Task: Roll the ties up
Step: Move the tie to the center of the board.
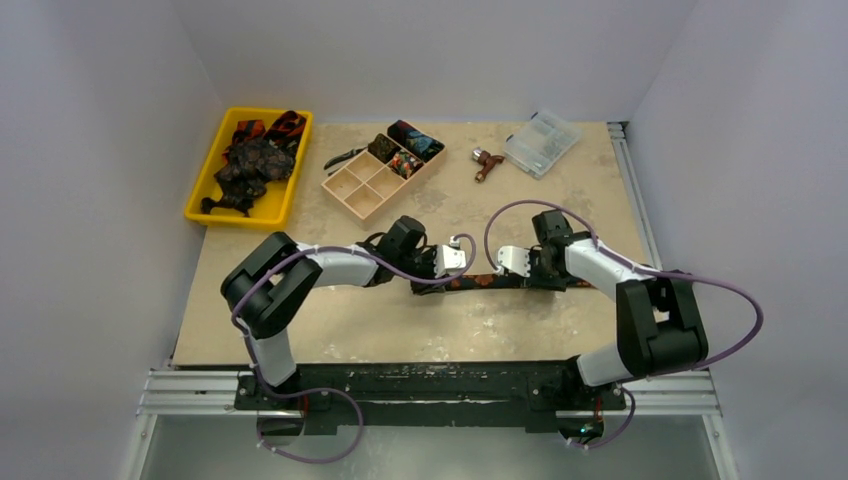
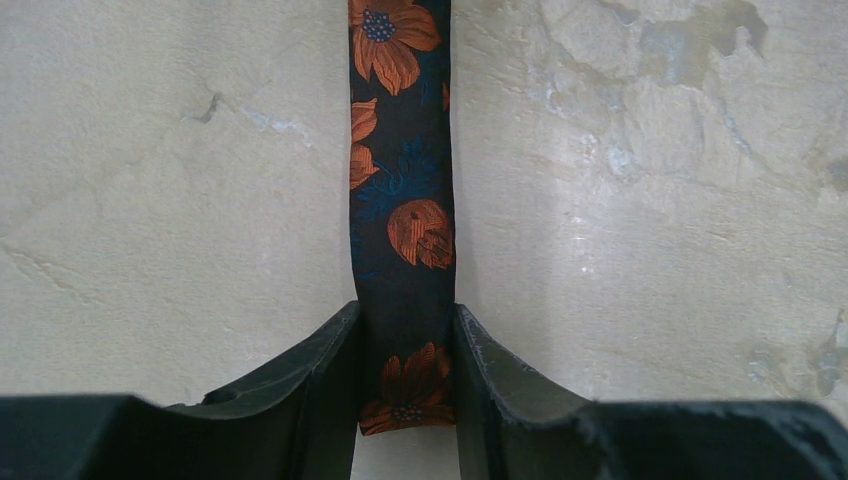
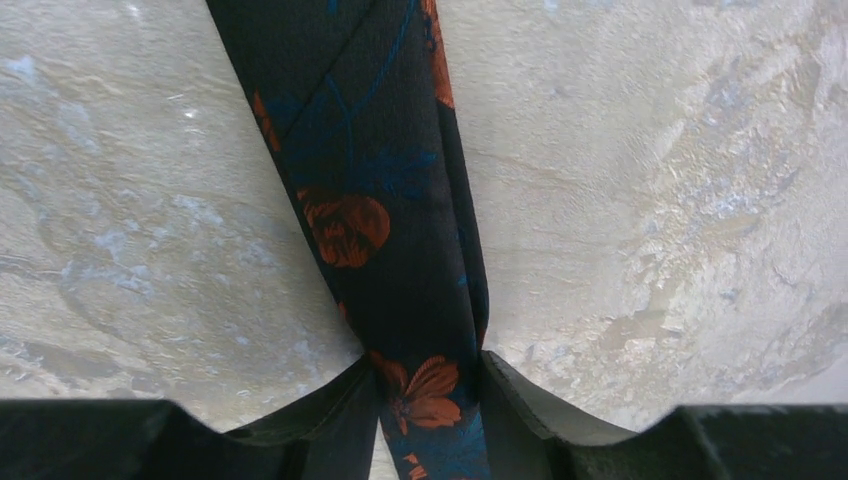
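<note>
1. Left gripper [image 2: 405,315]: jaws narrow, fingers pressed against both edges of the dark orange-flowered tie [image 2: 400,180] at its end.
2. Right gripper [image 3: 428,368]: clamped on the same tie, farther along.
3. Tie lies stretched across the table [image 1: 420,335] between both grippers.

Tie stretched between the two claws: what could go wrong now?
The left gripper pinches only the very end of the tie, so it might slip out once rolling starts. At the right gripper the fabric narrows and looks folded, so the roll could come out crooked.
</note>
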Controlling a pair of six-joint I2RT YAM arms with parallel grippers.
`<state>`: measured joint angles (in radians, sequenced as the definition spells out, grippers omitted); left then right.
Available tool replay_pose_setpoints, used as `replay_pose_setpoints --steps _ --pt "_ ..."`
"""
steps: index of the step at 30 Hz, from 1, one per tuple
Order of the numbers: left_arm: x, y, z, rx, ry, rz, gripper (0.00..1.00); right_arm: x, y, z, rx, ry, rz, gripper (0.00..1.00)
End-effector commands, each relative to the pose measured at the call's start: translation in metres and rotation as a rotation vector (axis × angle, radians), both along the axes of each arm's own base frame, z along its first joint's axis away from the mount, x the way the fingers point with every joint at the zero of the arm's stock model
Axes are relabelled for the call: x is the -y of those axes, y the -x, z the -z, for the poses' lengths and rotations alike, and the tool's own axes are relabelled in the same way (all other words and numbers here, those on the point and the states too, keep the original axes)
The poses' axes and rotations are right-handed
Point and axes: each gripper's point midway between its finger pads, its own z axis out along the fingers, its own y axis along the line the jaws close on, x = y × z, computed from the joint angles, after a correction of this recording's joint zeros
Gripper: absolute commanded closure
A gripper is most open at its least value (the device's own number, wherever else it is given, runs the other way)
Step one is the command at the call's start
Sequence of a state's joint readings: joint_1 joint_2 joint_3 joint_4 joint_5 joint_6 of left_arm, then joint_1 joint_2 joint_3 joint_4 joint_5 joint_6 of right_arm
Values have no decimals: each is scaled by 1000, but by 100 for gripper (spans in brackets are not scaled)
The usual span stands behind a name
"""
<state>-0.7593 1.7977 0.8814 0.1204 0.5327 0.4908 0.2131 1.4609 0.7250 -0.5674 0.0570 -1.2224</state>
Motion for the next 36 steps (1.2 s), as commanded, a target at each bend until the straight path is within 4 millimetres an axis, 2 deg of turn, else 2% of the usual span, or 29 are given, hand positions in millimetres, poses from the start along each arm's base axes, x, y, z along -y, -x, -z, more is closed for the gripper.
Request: replay_pose_setpoints --steps 1,4,5,8,11,13,15,19,21,23,24,26,27,29,30,33,36 --pt "-8 -18 1 37 -12 -6 67 4 41 26 -178 -23 43 53" --pt "-12 -21 -3 32 -8 -9 65 -5 37 21 -173 -71 59 38" --pt "-13 -19 -5 31 -2 -3 58 -8 34 19 -166 -89 63 31" --pt "-11 -8 -25 34 45 42 32 -24 23 1 -138 -177 92 18" --pt "-8 -4 -64 63 117 38 2 -35 7 -35 -51 -254 100 6" --pt "-10 -9 -89 100 141 4 0 -43 -8 -70 50 -314 104 2" --pt "-17 -16 -117 142 171 -37 0 -50 -21 -105 147 -377 122 2" --pt "-38 -29 -187 207 298 -152 0 -66 -45 -181 348 -537 188 2" --pt "-48 -34 -221 244 365 -221 0 -68 -67 -218 498 -643 306 2" --pt "-57 -52 -248 251 420 -390 0 -74 -84 -244 580 -793 456 2" --pt "-63 -59 -254 197 427 -486 0 -82 -88 -250 574 -866 495 2" --pt "-64 -49 -250 49 336 -493 0 -110 -87 -253 458 -981 460 2" --pt "-59 -36 -245 -51 320 -437 0 -125 -83 -251 365 -1019 420 2" --pt "-56 -18 -232 -261 344 -412 0 -149 -72 -239 157 -1066 385 2" --pt "-57 -17 -223 -310 363 -454 0 -158 -67 -230 62 -1079 401 2" --pt "-64 -12 -194 -413 410 -572 0 -174 -54 -200 -138 -1100 477 2" --pt "-71 -16 -169 -512 429 -669 0 -177 -56 -179 -147 -1115 542 2"
